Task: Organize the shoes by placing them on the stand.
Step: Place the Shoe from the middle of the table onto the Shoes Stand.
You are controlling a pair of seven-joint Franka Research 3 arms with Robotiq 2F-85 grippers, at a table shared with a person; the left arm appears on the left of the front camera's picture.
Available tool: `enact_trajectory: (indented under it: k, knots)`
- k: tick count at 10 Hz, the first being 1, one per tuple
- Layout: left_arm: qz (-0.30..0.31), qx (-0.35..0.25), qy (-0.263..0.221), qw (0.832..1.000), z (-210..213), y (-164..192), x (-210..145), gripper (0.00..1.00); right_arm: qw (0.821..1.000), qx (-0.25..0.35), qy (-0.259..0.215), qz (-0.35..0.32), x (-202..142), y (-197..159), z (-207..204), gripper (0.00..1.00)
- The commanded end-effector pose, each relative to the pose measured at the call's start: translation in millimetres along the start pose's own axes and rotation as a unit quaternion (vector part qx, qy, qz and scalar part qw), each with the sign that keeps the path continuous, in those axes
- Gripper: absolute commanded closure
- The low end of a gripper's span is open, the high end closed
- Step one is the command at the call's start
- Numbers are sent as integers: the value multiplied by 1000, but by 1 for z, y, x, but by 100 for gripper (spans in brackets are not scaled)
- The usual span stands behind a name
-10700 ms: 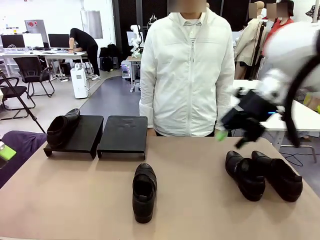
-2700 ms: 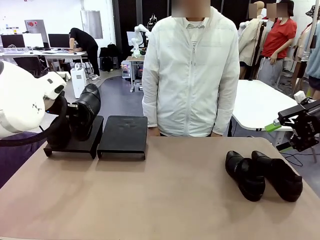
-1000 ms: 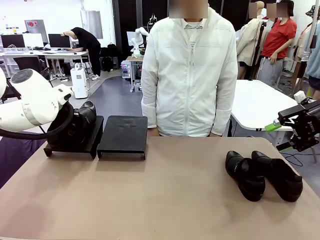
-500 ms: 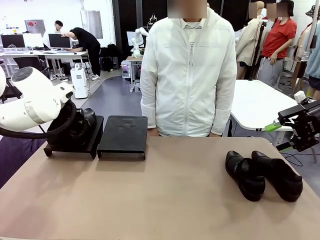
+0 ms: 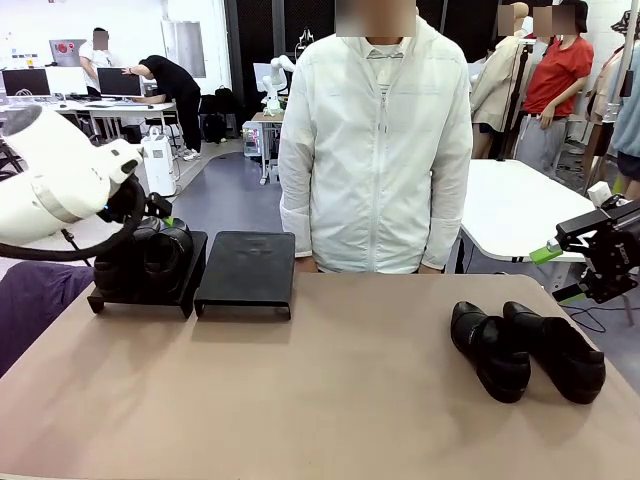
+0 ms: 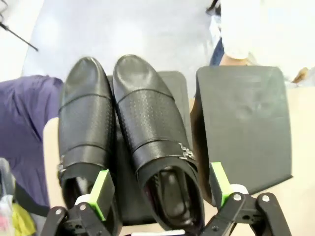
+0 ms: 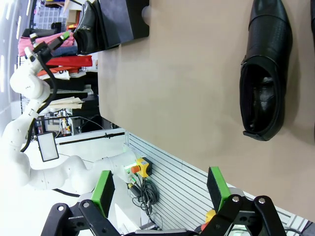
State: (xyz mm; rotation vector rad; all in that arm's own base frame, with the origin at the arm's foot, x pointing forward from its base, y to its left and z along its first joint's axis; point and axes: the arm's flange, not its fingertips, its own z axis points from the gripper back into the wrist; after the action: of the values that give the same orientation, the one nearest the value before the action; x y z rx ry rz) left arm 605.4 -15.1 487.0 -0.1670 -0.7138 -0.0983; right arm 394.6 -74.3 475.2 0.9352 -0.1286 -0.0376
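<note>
From the left wrist, two shoes crowd one stand tray.

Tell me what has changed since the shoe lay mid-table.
The left gripper carried that shoe onto the left tray beside its mate, let go, and now hovers above, jaws open. The right gripper pulled back to the right. The other pair and the right tray stayed put.
</note>
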Motion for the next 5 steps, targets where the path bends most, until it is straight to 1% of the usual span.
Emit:
enact_trajectory:
  k: [1, 2, 3, 4, 5]
  knots:
    - [-30, -10, 10, 999, 43, -3, 22, 0, 1000, 3, 2, 5, 3, 2, 3, 0]
    - [-50, -44, 29, 997, 67, -9, 30, 0, 1000, 3, 2, 5, 3, 2, 3, 0]
    - [-75, -76, 70, 992, 85, -15, 30, 0, 1000, 3, 2, 5, 3, 2, 3, 0]
    - [-120, -115, 177, 970, 100, -13, 25, 0, 1000, 3, 2, 5, 3, 2, 3, 0]
    - [-98, -107, 229, 963, 126, -1, 15, 0, 1000, 3, 2, 5, 3, 2, 3, 0]
